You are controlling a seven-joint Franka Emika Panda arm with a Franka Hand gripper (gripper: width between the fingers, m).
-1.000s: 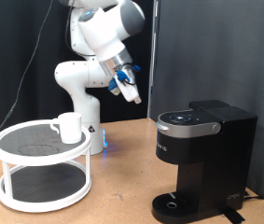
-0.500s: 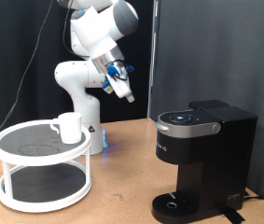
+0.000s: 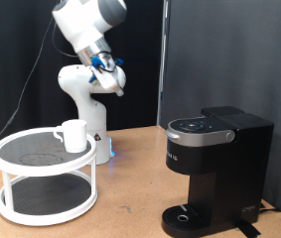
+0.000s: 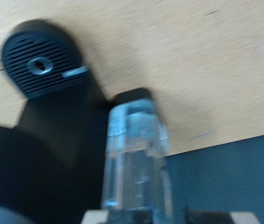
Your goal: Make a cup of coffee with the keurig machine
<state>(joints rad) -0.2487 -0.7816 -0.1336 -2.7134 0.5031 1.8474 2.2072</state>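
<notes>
Gripper [image 3: 113, 79] raised high in the upper middle-left of the exterior view, at the end of the white robot arm [image 3: 80, 30], well above the tabletop and touching nothing; finger spacing too small and blurred to read there, so cannot tell whether the fingers are apart or together. Wrist view is motion-blurred: two fingertips show at the bottom edge, nothing visible against them. Past them, the keurig machine [image 4: 62, 131] seen from above, its round perforated drip base [image 4: 40, 62] in the frame's upper left, sitting on the tan wooden table [image 4: 206, 65]. In the exterior view, the keurig machine [image 3: 217, 169] stands at the lower right of the frame, lid down, silver-ringed button panel on top, nothing resting on its drip base [image 3: 195, 216]. The cup [image 3: 72, 135], a plain white mug, sits upright on the upper shelf of a white two-tier round rack [image 3: 43, 178] at lower left, well apart from both machine and gripper. Black curtain [image 3: 229, 50] behind.
</notes>
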